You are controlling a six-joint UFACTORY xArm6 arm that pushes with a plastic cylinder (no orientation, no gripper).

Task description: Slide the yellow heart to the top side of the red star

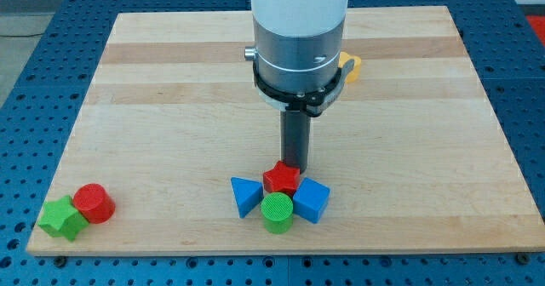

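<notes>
Two blue blocks (246, 195) (312, 200), two green (277, 213) (62, 218), two red (282, 179) (93, 203), one yellow (350, 67)

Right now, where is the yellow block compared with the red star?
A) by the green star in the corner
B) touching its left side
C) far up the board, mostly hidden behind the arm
C: only an edge of the yellow block shows beside the arm, well above the red star.

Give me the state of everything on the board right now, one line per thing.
My tip: just above the red star, touching or nearly.
Red star: flat, among blue blocks and green cylinder.
Yellow heart: mostly hidden behind arm, near top.
Green cylinder: upright.
Red cylinder: upright, against green star.
</notes>
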